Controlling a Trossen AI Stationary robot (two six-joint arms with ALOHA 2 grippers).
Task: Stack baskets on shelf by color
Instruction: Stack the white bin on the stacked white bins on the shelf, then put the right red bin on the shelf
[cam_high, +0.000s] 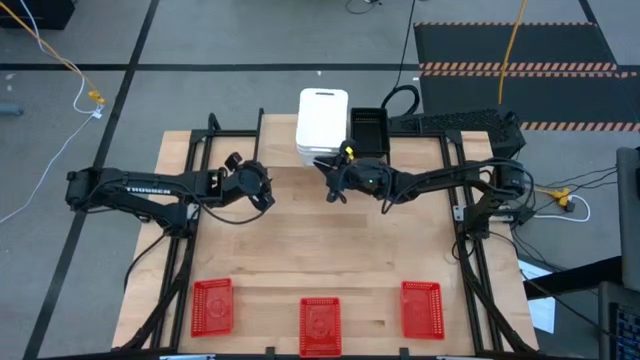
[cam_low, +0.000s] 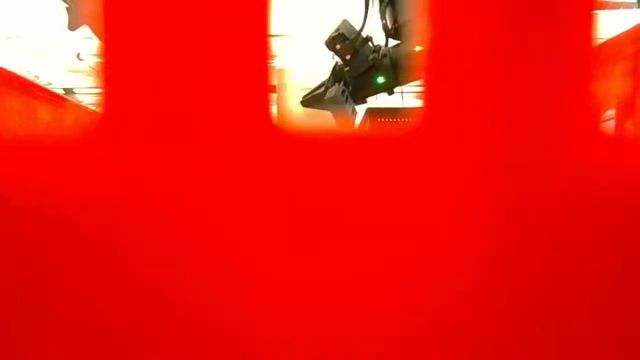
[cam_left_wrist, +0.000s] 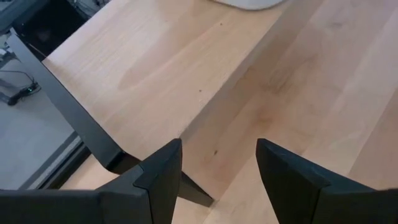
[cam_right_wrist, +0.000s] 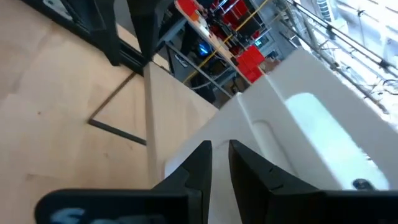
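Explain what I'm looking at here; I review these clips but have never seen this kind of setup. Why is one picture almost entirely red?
Two dark robot arms work at a wooden table. The overhead picture shows everything: three red baskets in a row along the near edge, and a white basket stack beside a black basket on the shelf at the far edge. The red picture comes from a table-level camera with a red basket right against its lens. The other two come from cameras on the wrists. The left gripper is open and empty above the shelf's edge. The right gripper, fingers nearly together, is at the white stack's edge; whether it grips it isn't clear.
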